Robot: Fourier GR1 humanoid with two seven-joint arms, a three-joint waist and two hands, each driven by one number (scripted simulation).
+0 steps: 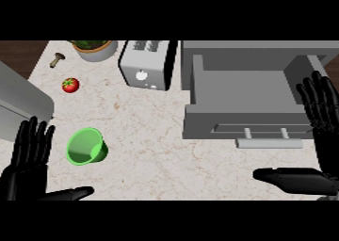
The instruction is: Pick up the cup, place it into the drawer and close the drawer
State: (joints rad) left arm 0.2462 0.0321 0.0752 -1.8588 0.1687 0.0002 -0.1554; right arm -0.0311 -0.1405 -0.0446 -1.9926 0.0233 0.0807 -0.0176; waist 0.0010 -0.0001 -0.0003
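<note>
A green cup [86, 146] lies on the marble counter at the left, its opening turned toward me. The grey drawer [245, 94] stands pulled open at the right, its inside bare, with a pale handle [268, 140] on its front. My left hand [28, 160] is open at the lower left, fingers straight up, a short way left of the cup and not touching it. My right hand [324, 122] is open at the right edge, fingers over the drawer's right side, its thumb stretched left below the drawer front.
A silver toaster [146, 63] stands to the left of the drawer, at the back. A tomato [70, 85], a small mushroom [57, 58] and a potted plant [94, 48] sit at the back left. A grey slab [16, 101] juts in from the left edge.
</note>
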